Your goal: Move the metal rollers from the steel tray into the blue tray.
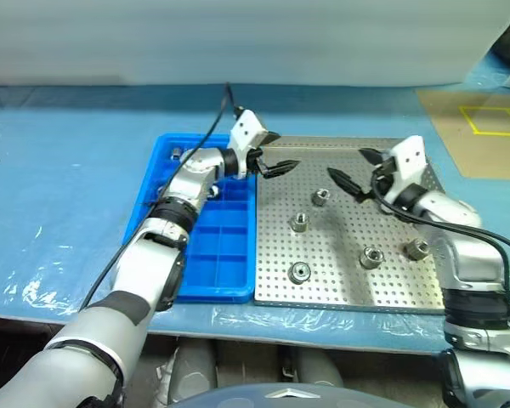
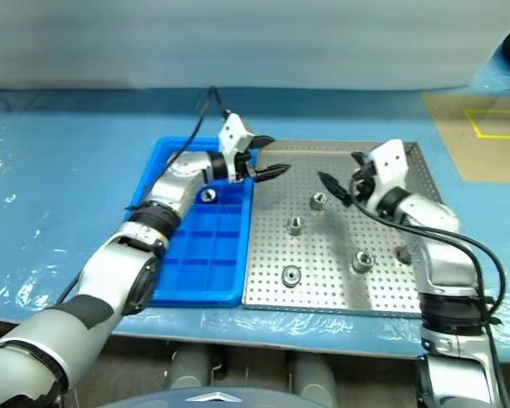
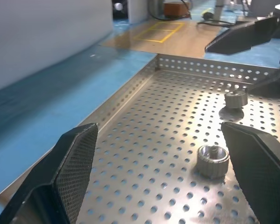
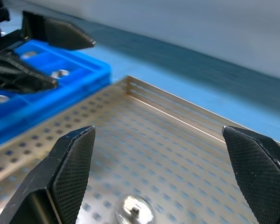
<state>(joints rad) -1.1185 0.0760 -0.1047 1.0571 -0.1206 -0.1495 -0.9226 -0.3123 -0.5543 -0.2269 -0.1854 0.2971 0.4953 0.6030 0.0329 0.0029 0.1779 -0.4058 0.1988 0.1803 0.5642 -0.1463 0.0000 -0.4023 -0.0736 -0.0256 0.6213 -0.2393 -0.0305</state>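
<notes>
1. Steel tray (image 1: pixel 391 280): square, silver-grey, floor perforated in a regular dot grid, low raised rim; lay centre-right of frame on the blue-covered worktop (image 1: pixel 59 170).
2. Metal rollers (image 1: pixel 300 272): six short shiny cylinders scattered on the steel tray, each standing on end, axis upright.
3. Blue tray (image 1: pixel 225 255): glossy plastic, square-gridded compartments, touching the steel tray's left edge.
4. Left end effector (image 1: pixel 270 153): fingers wide, empty, above the trays' shared edge.
5. Right end effector (image 1: pixel 357 170): fingers wide, empty, over the steel tray's upper right.
</notes>
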